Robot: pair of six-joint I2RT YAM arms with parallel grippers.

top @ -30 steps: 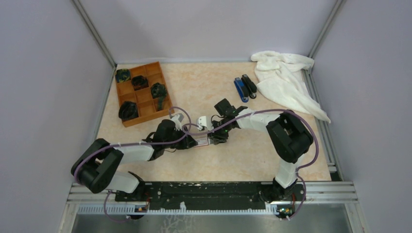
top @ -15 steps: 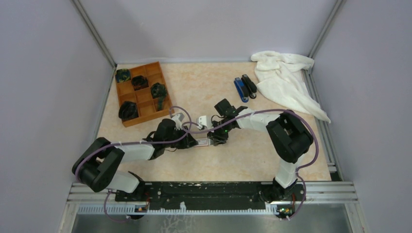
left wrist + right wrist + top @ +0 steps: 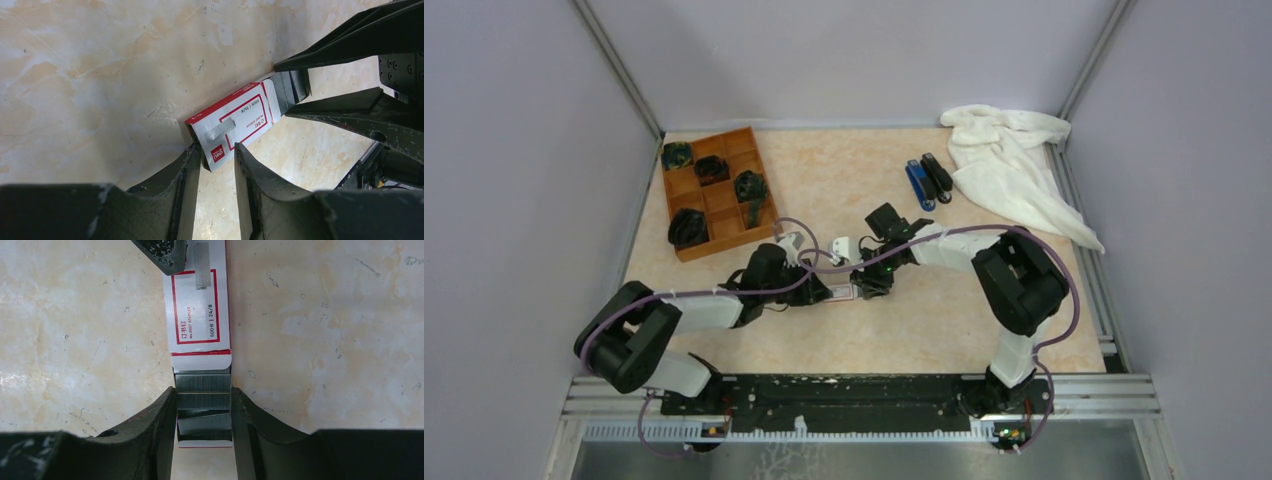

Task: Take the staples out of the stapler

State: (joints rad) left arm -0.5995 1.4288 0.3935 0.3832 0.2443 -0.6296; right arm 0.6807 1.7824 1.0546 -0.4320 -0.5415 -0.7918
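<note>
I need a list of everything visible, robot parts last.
staple box: one, white and red, centre, drawer pulled out
staples: several strips, grey, in the drawer
black stapler: one, black, far right
blue stapler: one, blue, beside the black stapler
cloth: one, white, far right corner
tray: one, brown, far left
dark items: four, black-green, in tray compartments
left gripper: one, black, shut on staple box sleeve
right gripper: one, black, shut on drawer

Table (image 3: 844, 170) bears tray (image 3: 724, 246), towel (image 3: 1009, 160), black stapler (image 3: 938, 177), box (image 3: 843, 292).
</note>
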